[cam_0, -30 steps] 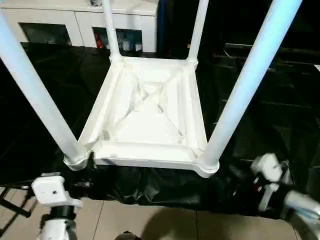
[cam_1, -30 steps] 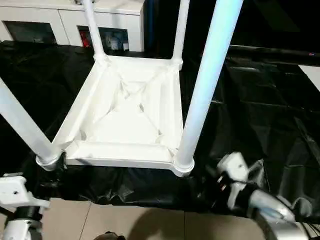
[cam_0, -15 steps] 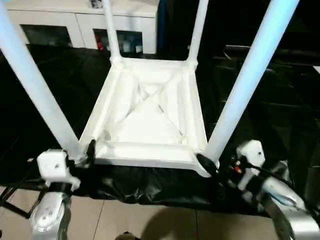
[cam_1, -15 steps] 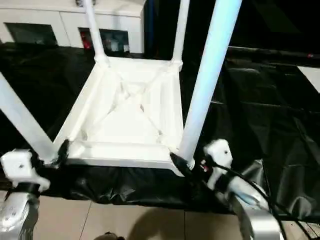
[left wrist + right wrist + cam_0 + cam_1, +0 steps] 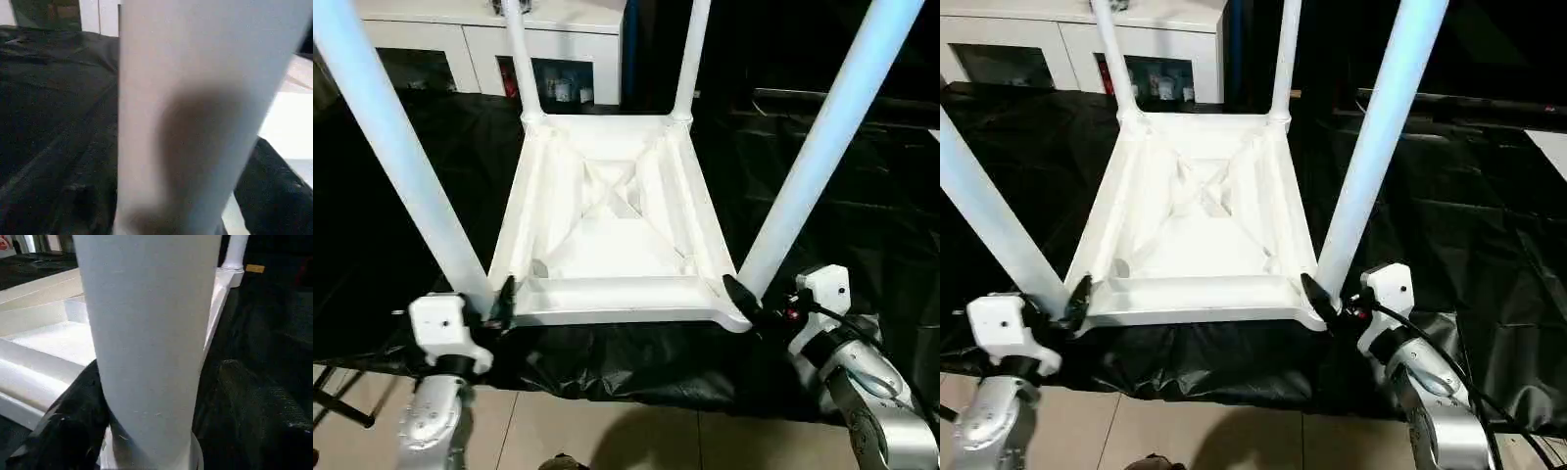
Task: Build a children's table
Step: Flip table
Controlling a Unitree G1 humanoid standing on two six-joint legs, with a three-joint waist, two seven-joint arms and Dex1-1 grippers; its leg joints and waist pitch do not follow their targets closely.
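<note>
The children's table (image 5: 607, 245) lies upside down on a black cloth, its four white legs pointing up. My left gripper (image 5: 485, 300) is at the base of the near-left leg (image 5: 401, 157), with one black finger (image 5: 506, 294) on the leg's inner side. In the left wrist view that leg (image 5: 195, 98) stands right in front of the camera. My right gripper (image 5: 754, 299) is closing round the base of the near-right leg (image 5: 822, 147), one finger (image 5: 83, 401) pressed against it. The two far legs (image 5: 517, 59) stand untouched.
The black cloth (image 5: 411, 196) covers the work surface and hangs over its near edge. Tiled floor (image 5: 607, 436) shows below that edge. A white cabinet (image 5: 460, 39) with shelf openings stands behind, and dark equipment (image 5: 822, 98) at the back right.
Both grippers have moved in from the table's near edge to the bases of the two near legs and closed in on them. The table has shifted a little.
</note>
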